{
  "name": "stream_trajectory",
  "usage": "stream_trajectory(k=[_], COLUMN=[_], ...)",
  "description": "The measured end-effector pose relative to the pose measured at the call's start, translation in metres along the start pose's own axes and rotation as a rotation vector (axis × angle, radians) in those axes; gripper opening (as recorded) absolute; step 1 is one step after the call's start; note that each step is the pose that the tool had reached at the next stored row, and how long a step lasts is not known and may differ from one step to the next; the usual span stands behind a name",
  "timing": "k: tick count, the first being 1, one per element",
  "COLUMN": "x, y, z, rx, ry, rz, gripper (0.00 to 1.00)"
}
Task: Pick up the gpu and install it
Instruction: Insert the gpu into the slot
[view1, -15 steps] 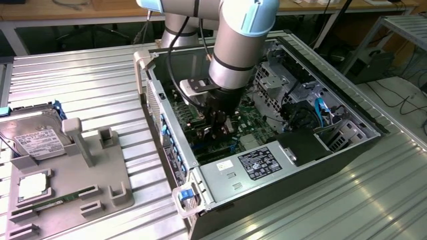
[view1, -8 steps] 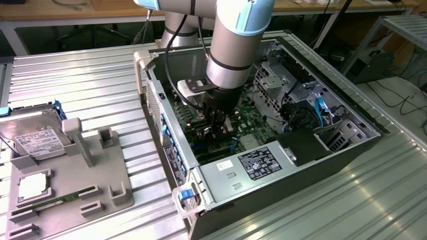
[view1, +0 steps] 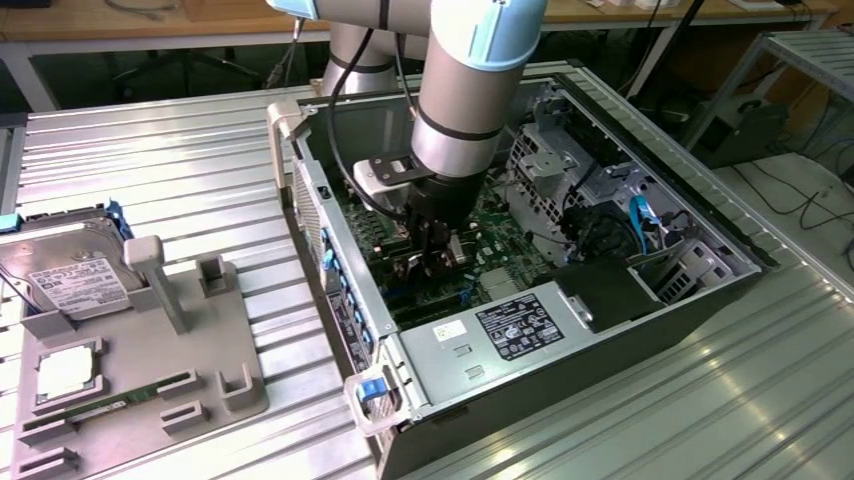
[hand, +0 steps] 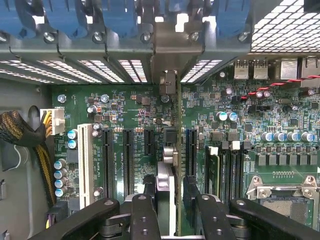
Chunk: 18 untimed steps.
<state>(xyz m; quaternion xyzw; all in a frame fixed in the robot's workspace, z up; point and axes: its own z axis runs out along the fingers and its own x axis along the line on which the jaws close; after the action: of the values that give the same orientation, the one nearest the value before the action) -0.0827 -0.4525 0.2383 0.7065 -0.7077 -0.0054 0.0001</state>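
The gpu (hand: 171, 155) shows edge-on in the wrist view as a thin card standing upright over the green motherboard (hand: 125, 107). It lies in line between two black expansion slots (hand: 149, 142). Its silver end bracket (hand: 172, 47) reaches the case's rear slot openings. My gripper (hand: 170, 192) is shut on the card, one black finger (hand: 149, 187) on each face. In the exterior view the gripper (view1: 441, 255) reaches down deep inside the open computer case (view1: 601, 400). Whether the card's edge sits in a slot I cannot tell.
A silver power supply (view1: 514, 325) fills the case's near end, and drive cages (view1: 587, 170) stand at the exterior view's right. On the exterior view's left a grey fixture (view1: 200, 340) carries a hard drive (view1: 74, 285) and a green memory stick (view1: 120, 402). Braided cables (hand: 20, 132) lie beside the motherboard.
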Motion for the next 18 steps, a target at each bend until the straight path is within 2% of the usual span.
stream_trajectory(k=[6,7,10,16,17,18], x=[0.0,0.0,0.0,0.003,0.003,0.003], y=[0.0,0.0,0.0,0.0003,0.0004,0.0002], z=[-0.0001,-0.0001,0.0019,0.0019,0.0041,0.011], rx=[0.0003,0.0004,0.0004,0.0004,-0.0003,0.0002], ry=[0.0001,0.0001,0.0032,0.0031,0.0046,0.0036], rz=[0.0,0.0,0.0,0.0,0.0,0.0], gripper=[0.34,0.28,0.28,0.28,0.28,0.28])
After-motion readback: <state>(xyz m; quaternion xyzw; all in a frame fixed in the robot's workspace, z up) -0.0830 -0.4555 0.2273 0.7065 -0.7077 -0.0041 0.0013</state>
